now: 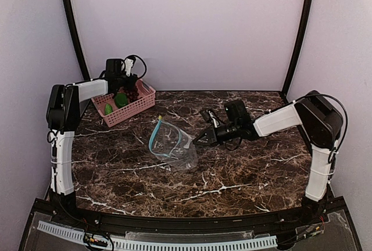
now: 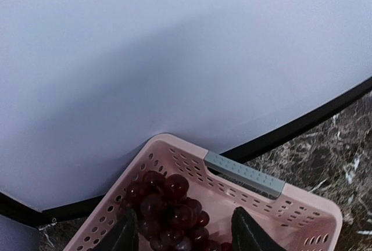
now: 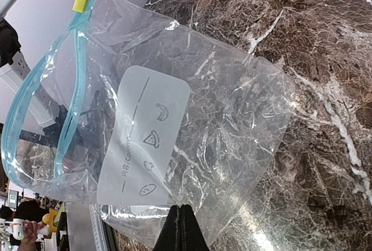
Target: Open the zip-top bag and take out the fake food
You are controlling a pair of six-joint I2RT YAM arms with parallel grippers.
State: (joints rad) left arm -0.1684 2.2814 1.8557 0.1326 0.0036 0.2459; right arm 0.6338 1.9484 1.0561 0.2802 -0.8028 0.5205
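The zip-top bag (image 1: 172,140) lies in the middle of the table, clear, its teal zip strip (image 3: 68,82) gaping open, and it looks empty. My right gripper (image 1: 199,138) is shut and pinches the bag's (image 3: 192,123) edge opposite the zip between its fingertips (image 3: 183,223). The dark red grapes (image 2: 168,207) lie in the pink basket (image 2: 174,146) at the back left, with the green piece (image 1: 121,99) beside them. My left gripper (image 2: 185,236) is open just above the basket, its fingers either side of the grapes without closing on them.
The pink basket (image 1: 142,104) stands against the back wall at the left; a smaller green piece (image 1: 108,109) lies near its front corner. A yellow slider (image 3: 79,1) sits at one end of the zip. Black frame posts stand at the back corners.
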